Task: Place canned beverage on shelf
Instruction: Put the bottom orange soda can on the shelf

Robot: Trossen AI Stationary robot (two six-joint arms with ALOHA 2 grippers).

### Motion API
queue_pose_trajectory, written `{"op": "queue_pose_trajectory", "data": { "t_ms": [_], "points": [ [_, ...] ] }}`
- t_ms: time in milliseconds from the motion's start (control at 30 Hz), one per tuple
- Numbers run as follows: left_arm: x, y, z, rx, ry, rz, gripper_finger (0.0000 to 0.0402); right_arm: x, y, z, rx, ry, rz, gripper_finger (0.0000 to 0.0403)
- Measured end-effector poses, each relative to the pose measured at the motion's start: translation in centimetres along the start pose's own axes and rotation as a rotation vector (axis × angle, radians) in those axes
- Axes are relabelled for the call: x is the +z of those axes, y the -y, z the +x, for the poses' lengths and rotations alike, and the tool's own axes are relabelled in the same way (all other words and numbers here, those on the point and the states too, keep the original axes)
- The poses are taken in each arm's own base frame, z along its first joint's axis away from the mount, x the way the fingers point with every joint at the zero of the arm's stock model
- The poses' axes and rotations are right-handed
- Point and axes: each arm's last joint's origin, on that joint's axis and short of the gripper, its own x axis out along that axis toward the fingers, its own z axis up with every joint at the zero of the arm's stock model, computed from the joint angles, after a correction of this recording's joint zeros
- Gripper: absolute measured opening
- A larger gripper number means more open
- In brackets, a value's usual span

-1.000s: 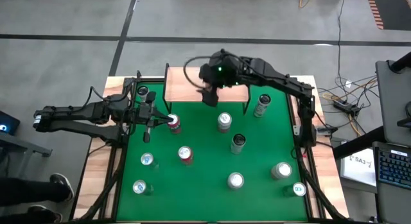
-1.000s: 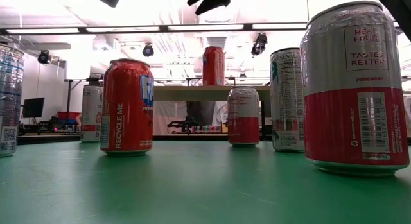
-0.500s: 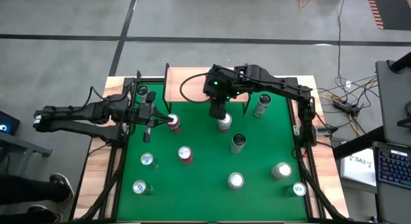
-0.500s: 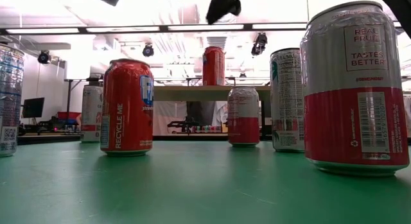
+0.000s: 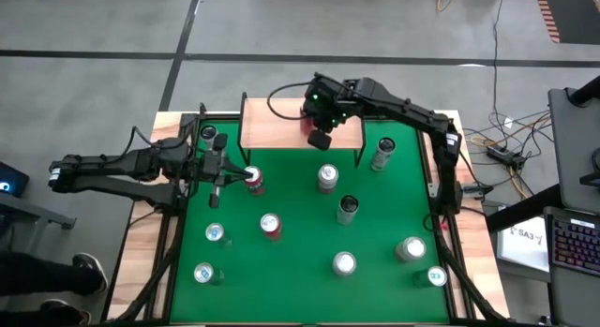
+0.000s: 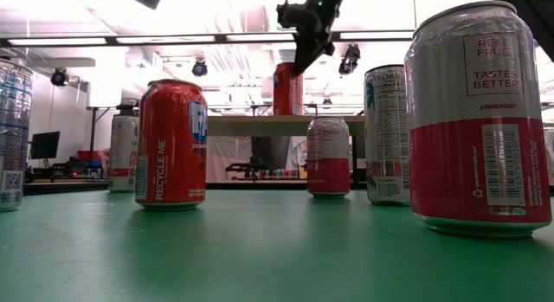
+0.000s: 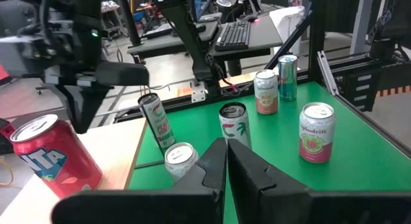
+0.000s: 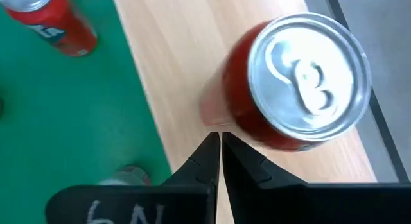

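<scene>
Red can (image 8: 292, 89) upright on shelf (image 5: 272, 128) (axis vertical); right pincer (image 8: 218, 144) shut beside.

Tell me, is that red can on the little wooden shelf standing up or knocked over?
Upright: the red can shows its round silver lid from above and stands tall on the shelf.

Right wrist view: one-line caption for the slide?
Shut right gripper hovers empty beside a red can standing upright on the wooden shelf.

Right hand (image 5: 321, 140) hides the shelf's red can (image 8: 289, 89) — overhead.
</scene>
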Motion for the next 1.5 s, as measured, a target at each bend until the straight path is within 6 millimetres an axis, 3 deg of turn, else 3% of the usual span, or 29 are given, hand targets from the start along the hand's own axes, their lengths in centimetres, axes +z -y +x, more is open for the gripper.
{"op": "queue_pose_trajectory", "data": {
  "t_ms": [567,800,1500],
  "points": [
    [-0.1,0.0,0.0,-0.001,-0.006,-0.005,0.0,-0.3,3.1,0.3,-0.177,-0.016,0.044,0.0009],
    [-0.2,0.0,0.0,-0.003,-0.016,-0.019,0.0,-0.7,4.7,2.1,-0.265,-0.005,0.118,0.0009],
    [-0.3,0.0,0.3,-0.005,-0.022,-0.031,0.0,1.2,4.4,6.0,-0.065,0.346,0.058,0.0009]
  ]
}}
